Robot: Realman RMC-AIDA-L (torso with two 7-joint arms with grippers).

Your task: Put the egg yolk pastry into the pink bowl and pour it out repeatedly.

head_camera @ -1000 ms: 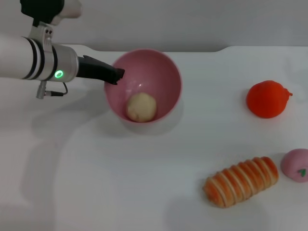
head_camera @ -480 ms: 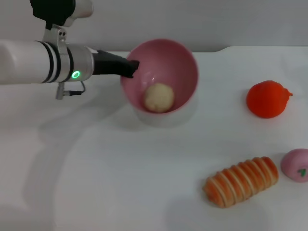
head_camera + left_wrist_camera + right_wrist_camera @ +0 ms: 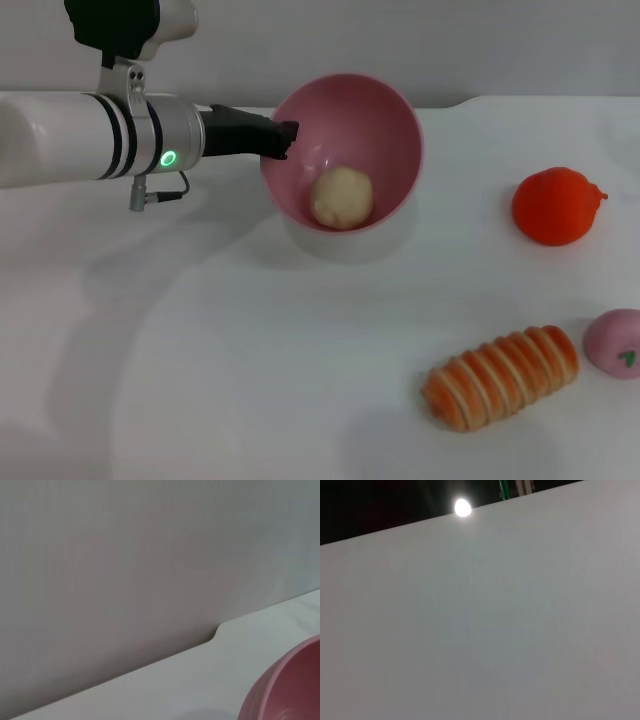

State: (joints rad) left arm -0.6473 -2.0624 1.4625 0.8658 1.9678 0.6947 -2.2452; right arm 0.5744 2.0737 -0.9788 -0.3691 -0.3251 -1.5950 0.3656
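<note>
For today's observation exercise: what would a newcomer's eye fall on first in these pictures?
The pink bowl, lifted and tilted at the table's far middle, with the left gripper clamped on its rim and the pastry inside. Next, the orange fruit to the right and the striped roll nearer the front.

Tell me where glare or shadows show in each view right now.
Head view: pink bowl casts a soft shadow on the table, faint sheen near the egg yolk pastry. Left wrist view: even, dim light, no glare. Right wrist view: one bright lamp spot over a blank surface.
</note>
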